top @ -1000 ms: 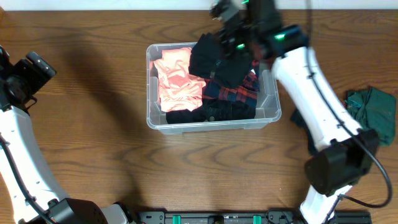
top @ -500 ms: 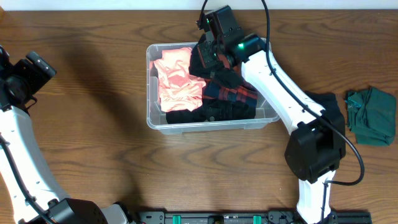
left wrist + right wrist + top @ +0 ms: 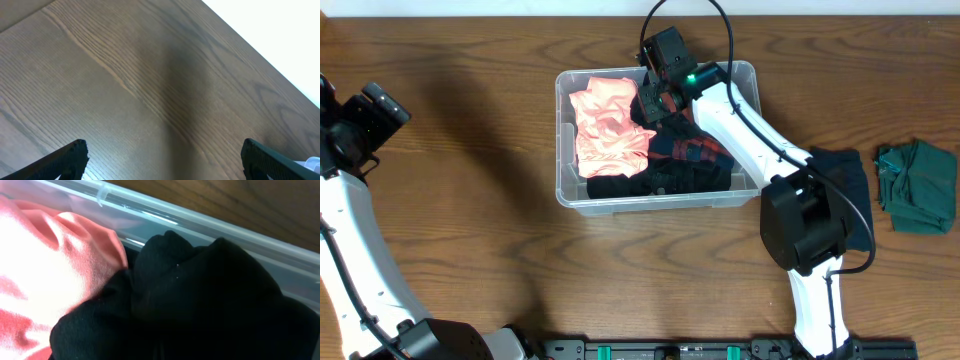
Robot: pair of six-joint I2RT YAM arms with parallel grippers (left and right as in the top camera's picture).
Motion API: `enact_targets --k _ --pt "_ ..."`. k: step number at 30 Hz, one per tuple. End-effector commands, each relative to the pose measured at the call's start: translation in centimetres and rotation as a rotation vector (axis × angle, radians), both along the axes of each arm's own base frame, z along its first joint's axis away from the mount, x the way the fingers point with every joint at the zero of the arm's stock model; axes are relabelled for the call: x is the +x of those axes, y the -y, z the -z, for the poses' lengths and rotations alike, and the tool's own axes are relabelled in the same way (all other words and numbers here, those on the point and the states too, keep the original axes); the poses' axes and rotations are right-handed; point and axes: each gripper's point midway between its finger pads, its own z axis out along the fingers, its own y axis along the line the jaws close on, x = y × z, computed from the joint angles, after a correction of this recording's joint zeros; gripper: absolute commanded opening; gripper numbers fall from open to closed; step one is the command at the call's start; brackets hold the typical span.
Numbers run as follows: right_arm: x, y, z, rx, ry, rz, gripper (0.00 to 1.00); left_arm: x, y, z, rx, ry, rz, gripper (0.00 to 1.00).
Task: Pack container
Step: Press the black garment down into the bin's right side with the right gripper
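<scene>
The clear plastic container stands in the middle of the table, holding a pink garment, a red plaid cloth and dark clothes along its front wall. My right gripper is down inside its back half, shut on a black garment that lies bunched against the pink garment and the container's back wall. The black cloth hides the right fingers in the right wrist view. My left gripper hangs open over bare wood at the far left, holding nothing.
A dark green cloth lies on the table at the far right. A dark navy cloth lies beside it, partly under the right arm's elbow. The wooden table runs to its back edge just behind the container.
My right gripper has come down with the black garment, from above the container's back rim to inside it beside the pink garment. The left arm has not moved.
</scene>
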Motion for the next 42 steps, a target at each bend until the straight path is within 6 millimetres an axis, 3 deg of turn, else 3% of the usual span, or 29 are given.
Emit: enact_targets --k 1,6,10,14,18,24,30,34,38,42 --pt "-1.3 1.0 5.6 -0.061 -0.116 0.023 0.01 0.1 0.0 0.2 -0.002 -0.002 0.01 0.98" --pt "-0.4 1.4 2.1 -0.024 -0.057 0.033 0.01 0.1 0.0 0.2 -0.002 -0.002 0.01 0.98" --pt "-0.4 2.0 -3.5 0.043 0.007 0.015 0.01 0.1 0.0 0.2 -0.002 -0.002 0.01 0.98" --pt "-1.5 3.8 -8.5 0.066 0.05 0.028 0.02 0.1 0.0 0.2 -0.002 -0.002 0.01 0.98" --pt "-2.9 5.5 -10.5 0.054 0.038 0.029 0.04 0.1 0.0 0.2 -0.002 -0.002 0.01 0.98" --pt "-4.0 6.2 -8.1 0.013 -0.048 0.024 0.04 0.1 0.0 0.2 -0.002 -0.002 0.01 0.98" --pt "-3.9 6.3 -3.0 -0.024 -0.153 0.053 0.01 0.1 0.0 0.2 -0.002 -0.002 0.01 0.98" --pt "-2.9 7.5 -0.1 -0.055 -0.186 0.087 0.01 0.1 0.0 0.2 -0.002 -0.002 0.01 0.98" --pt "-1.1 10.0 0.9 -0.096 -0.158 0.163 0.01 0.1 0.0 0.2 -0.002 -0.002 0.01 0.98" --pt "1.0 12.4 0.6 -0.114 -0.096 0.224 0.01 0.1 0.0 0.2 -0.002 -0.002 0.01 0.98"
